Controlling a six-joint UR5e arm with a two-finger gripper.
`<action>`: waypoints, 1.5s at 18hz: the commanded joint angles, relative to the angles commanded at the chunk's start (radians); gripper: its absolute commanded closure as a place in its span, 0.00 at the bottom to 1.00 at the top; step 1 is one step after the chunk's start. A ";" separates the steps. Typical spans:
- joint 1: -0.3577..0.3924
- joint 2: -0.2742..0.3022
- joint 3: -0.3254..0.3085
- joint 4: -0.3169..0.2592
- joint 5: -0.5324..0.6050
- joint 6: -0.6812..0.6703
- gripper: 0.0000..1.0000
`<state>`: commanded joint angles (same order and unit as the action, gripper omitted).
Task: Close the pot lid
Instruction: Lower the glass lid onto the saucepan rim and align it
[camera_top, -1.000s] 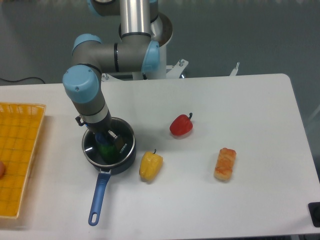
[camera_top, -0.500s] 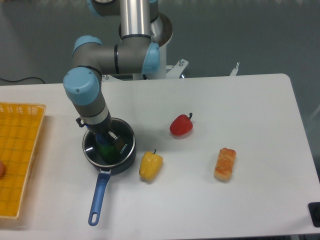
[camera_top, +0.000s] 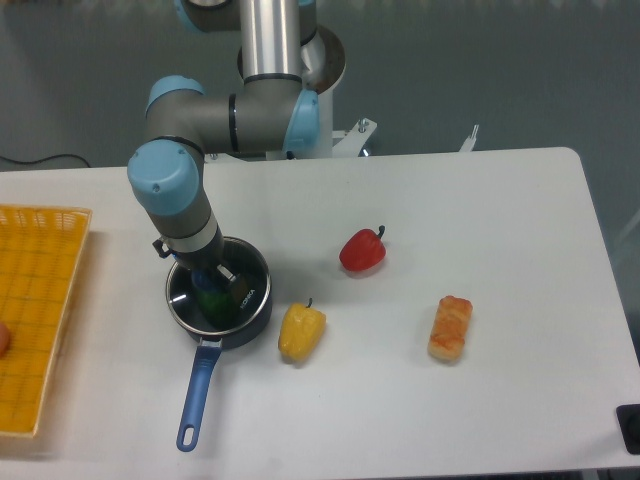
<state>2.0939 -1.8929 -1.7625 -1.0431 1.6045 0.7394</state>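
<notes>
The pot (camera_top: 256, 310) is a small dark saucepan at the left-centre of the table, its long blue handle (camera_top: 195, 395) pointing toward the front edge. A thin metal rim (camera_top: 178, 300) circles its top, and the glass lid appears to lie on it. Something green (camera_top: 212, 303) shows through inside. My gripper (camera_top: 218, 282) points straight down over the middle of the pot, where the lid's blue knob (camera_top: 204, 273) shows between the fingers. The wrist hides the fingertips, so their spread is unclear.
A yellow bell pepper (camera_top: 301, 332) lies just right of the pot. A red bell pepper (camera_top: 362, 250) sits farther right, and a bread-like piece (camera_top: 450, 327) beyond it. A yellow basket (camera_top: 35, 320) stands at the left table edge.
The arm has stayed almost still over the pot. The pot and the other objects have not moved.
</notes>
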 joint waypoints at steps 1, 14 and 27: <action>0.000 0.000 0.000 0.000 0.000 0.000 0.45; 0.000 -0.009 0.000 0.002 0.000 0.000 0.44; -0.002 -0.006 0.003 0.000 0.002 0.006 0.04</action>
<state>2.0923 -1.8991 -1.7595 -1.0431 1.6061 0.7455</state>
